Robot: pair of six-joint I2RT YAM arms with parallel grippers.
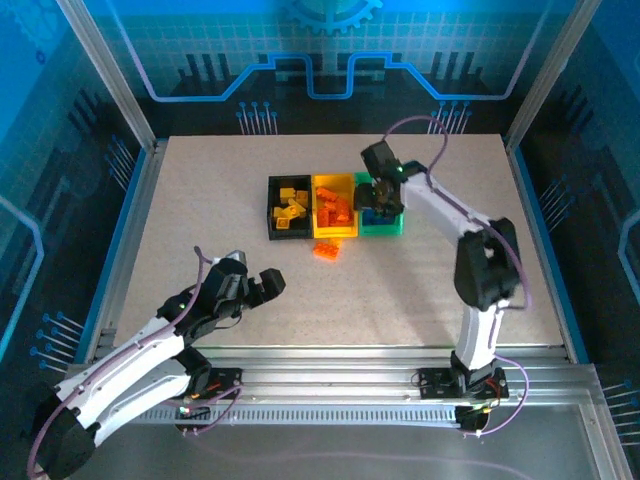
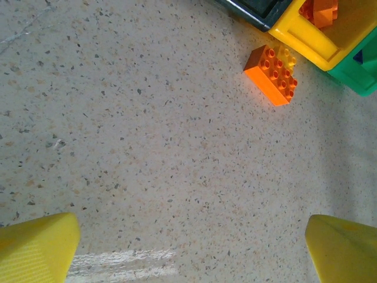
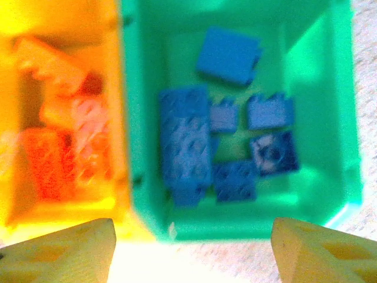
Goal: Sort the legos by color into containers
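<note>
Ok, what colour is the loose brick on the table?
The brick is orange; clearest in the left wrist view.

Bins (image 1: pixel 335 234) in a row, bricks (image 3: pixel 185 144) inside, loose brick (image 2: pixel 272 73) before middle bin (image 2: pixel 306 42)

Most of the frame is bare speckled table (image 2: pixel 147 118), with a pale streak of glare near the lower left. In the upper right lies a single orange lego (image 2: pixel 271 75), studs up and turned at an angle, just beside the near wall of the yellow bin (image 2: pixel 306 41). More orange legos (image 2: pixel 320 10) sit inside that bin at the top edge. A corner of the black bin (image 2: pixel 259 10) shows to its left and part of the green bin (image 2: pixel 359 73) at the right edge. The left gripper (image 2: pixel 188 250) is spread wide, one yellow fingertip (image 2: pixel 35 247) in each lower corner, with nothing between them.
</note>
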